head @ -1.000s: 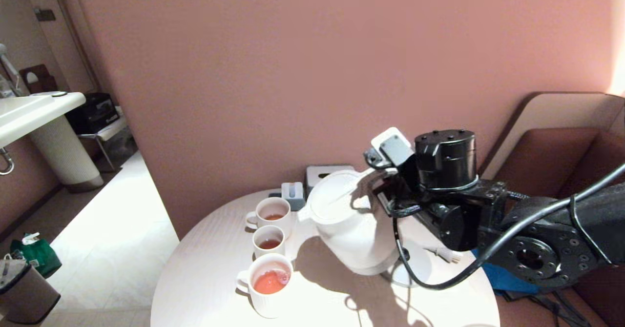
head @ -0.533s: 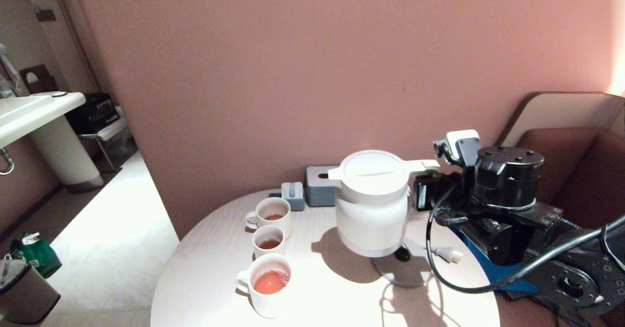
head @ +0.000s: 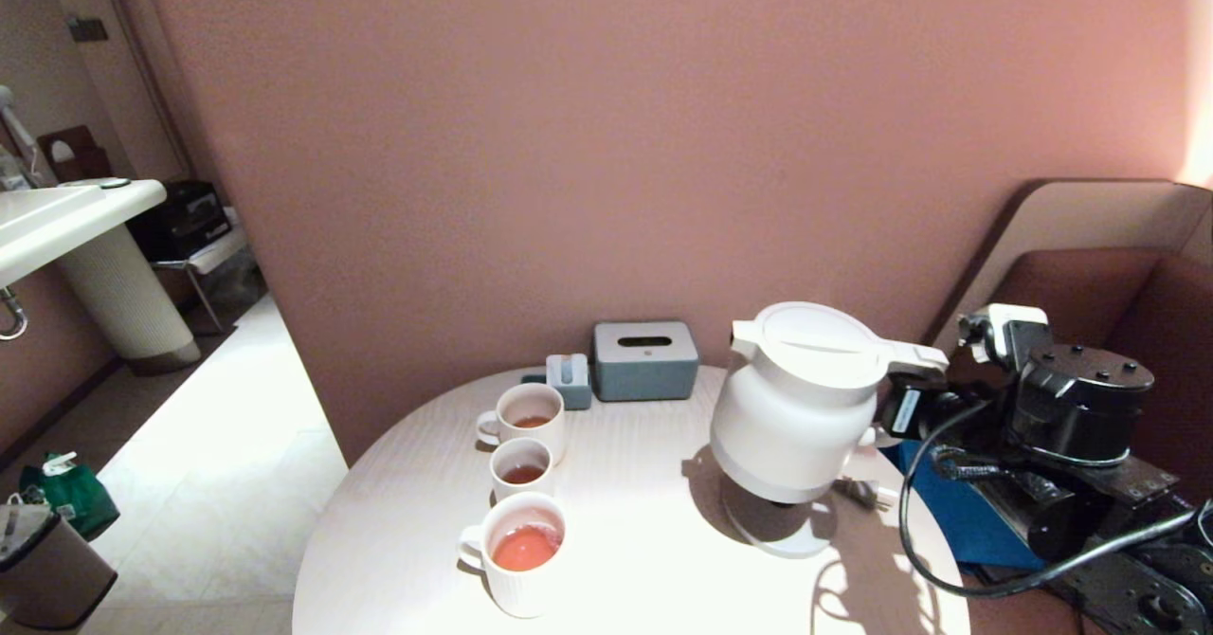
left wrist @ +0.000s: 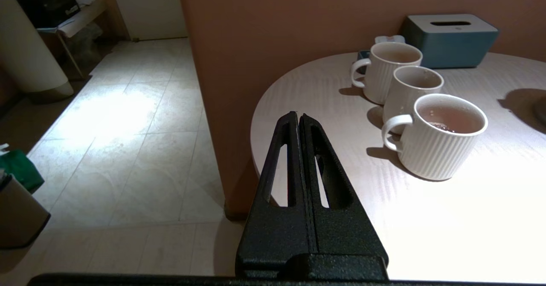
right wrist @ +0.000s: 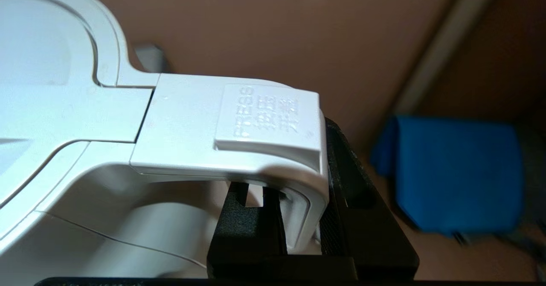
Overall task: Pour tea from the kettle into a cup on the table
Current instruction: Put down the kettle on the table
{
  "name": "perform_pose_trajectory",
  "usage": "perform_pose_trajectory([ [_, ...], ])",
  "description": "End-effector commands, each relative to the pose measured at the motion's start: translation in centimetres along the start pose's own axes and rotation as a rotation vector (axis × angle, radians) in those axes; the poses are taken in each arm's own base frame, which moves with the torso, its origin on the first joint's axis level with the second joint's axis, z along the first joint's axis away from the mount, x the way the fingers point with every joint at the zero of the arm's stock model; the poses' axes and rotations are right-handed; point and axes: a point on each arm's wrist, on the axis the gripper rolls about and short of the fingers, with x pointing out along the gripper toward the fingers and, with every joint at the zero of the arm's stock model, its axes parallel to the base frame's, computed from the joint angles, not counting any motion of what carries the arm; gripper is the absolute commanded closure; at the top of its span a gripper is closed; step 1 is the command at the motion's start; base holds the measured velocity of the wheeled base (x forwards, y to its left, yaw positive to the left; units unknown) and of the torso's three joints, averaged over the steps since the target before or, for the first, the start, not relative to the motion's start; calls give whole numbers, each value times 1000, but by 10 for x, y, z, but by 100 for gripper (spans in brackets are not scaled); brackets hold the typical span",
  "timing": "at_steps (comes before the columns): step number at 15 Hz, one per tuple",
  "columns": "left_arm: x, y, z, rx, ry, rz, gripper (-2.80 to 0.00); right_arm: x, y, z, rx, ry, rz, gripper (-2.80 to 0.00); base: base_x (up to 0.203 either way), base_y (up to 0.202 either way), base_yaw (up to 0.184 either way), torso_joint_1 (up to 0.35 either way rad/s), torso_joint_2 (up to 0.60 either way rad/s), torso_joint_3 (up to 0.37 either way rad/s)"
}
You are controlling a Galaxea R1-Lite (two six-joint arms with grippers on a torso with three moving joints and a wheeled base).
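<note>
- Kettle (head: 796, 408) hangs over its base (head: 777, 531) near the worktop's (head: 625, 559) right edge, handle pinched by the right gripper (right wrist: 298, 226).
- Lower it level, centred on that base.
- Left gripper (left wrist: 298, 126) idles closed, empty.

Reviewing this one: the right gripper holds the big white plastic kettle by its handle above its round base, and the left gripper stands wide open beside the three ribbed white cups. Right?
Not quite. The left gripper is shut, fingers pressed together, as the left wrist view shows. The right gripper does hold the white plastic kettle by its handle above the round base, and the three ribbed white cups are there.

Pincer (right wrist: 298, 230) clamping kettle (right wrist: 187, 124) handle
</note>
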Motion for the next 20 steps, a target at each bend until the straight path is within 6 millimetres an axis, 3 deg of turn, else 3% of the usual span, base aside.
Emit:
perform_pose_trajectory([
  [1, 0, 0, 0, 0, 0, 0, 0, 9, -11, -30, -14, 75, -32, 0, 0, 0, 0, 0, 0, 0],
  [6, 0, 0, 0, 0, 0, 1, 0, 23, -22, -65, -17, 81, -67, 0, 0, 0, 0, 0, 0, 0],
  [13, 0, 0, 0, 0, 0, -1, 0, 29, -23, -81, -12, 132, -76, 0, 0, 0, 0, 0, 0, 0],
  [20, 0, 0, 0, 0, 0, 0, 0, 36, -22, -81, -12, 120, -82, 0, 0, 0, 0, 0, 0, 0],
])
